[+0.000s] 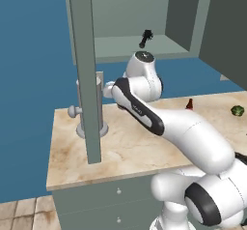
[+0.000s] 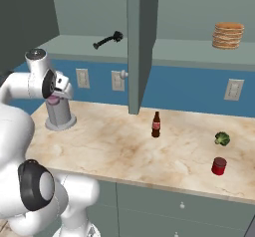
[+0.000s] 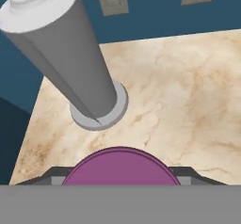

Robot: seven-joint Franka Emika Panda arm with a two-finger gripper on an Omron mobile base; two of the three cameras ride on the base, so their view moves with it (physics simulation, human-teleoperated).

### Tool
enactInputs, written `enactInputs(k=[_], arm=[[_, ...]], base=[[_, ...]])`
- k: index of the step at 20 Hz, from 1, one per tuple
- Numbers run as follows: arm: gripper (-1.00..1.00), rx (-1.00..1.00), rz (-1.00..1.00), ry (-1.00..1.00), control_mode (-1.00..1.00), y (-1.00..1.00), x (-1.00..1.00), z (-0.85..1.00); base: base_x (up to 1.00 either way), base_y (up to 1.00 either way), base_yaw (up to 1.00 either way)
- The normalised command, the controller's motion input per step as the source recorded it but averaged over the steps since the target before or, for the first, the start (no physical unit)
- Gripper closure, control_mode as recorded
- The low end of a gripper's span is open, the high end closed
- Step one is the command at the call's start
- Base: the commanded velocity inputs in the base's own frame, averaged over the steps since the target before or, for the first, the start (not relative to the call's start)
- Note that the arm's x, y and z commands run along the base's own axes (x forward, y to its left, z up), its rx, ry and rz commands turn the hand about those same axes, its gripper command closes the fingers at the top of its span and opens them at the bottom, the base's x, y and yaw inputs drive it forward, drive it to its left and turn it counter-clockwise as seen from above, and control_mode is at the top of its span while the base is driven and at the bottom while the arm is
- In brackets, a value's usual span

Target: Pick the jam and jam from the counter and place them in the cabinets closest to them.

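Closest to my hand camera, the purple jam jar (image 3: 121,166) fills the bottom centre of the frame, its rounded top sitting between the dark fingertips (image 3: 49,175). I read the claw (image 2: 54,99) as clamped on that jar and carrying it above the worktop (image 3: 188,91), because marble shows well below it and nothing supports it from underneath.

At the upper left of the hand view stands a grey cylinder with a pale cap (image 3: 61,49) on a round base, close by the jar. I judge the jar is being kept high so it passes over this stand on the way up.

In the right base view, the claw sits at the left of the frame, with the open cabinet (image 2: 89,44) and its pale shelf above it; that is the nearest cupboard, so I expect the jar belongs there. A small dark object (image 2: 107,41) already lies on that shelf, something to avoid.

Further right stand the brown bottle (image 2: 156,125), a green leafy ball (image 2: 222,139) and, at lower right, the dark red jam jar (image 2: 218,166), untouched on the worktop.
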Motion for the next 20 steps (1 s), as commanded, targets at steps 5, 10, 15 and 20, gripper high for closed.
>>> enactInputs(k=[5, 10, 15, 20], arm=[[1.00, 0.01, 0.01, -0.10, -1.00, -0.05, 0.00, 0.64], [1.00, 0.00, 0.02, -0.24, -1.00, -0.15, -0.19, 0.47], [1.00, 0.00, 0.01, -0.21, -1.00, -0.13, 0.01, 0.56], [1.00, 0.02, 0.00, -0.09, -1.00, -0.11, 0.24, 0.53]], base=[[0.00, 0.00, 0.00], [0.00, 0.00, 0.00], [0.00, 0.00, 0.00], [0.00, 0.00, 0.00]])
